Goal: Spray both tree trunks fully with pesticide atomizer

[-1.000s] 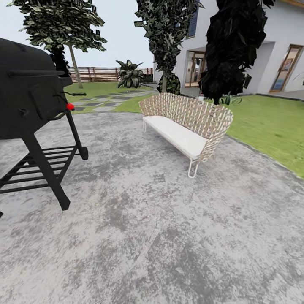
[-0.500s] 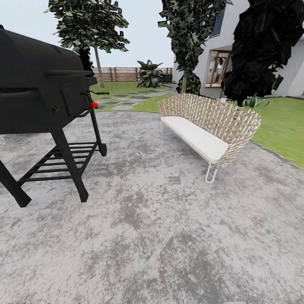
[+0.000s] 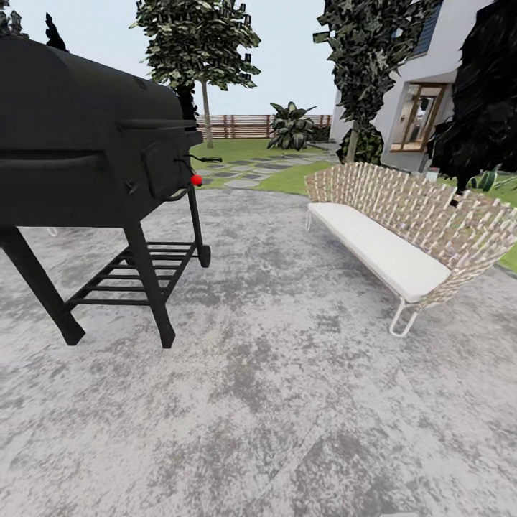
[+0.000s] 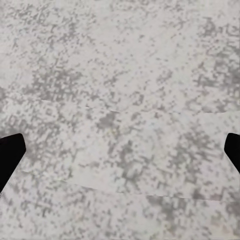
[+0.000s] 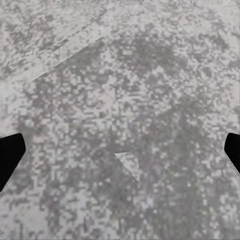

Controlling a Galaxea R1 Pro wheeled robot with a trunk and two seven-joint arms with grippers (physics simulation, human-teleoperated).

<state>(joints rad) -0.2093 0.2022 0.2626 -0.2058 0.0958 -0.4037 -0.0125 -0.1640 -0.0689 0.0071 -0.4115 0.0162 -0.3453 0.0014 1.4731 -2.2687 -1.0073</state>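
Observation:
The pesticide atomizer is out of view. Far ahead, past the patio, lies the garden lawn with grey stepping stones and a brown slatted fence. My left gripper is open above mottled grey paving, its black fingertips at the picture's edges with nothing between them. My right gripper is open over the same paving, fingertips wide apart and empty.
A big black barbecue grill on legs stands close at the left. A woven bench with a white cushion is at the right. Thin-trunked dark-leaved trees, a low leafy plant and a house lie beyond.
The head camera has swung left: the whole picture has shifted right, so more of the grill shows and the bench sits nearer the right edge.

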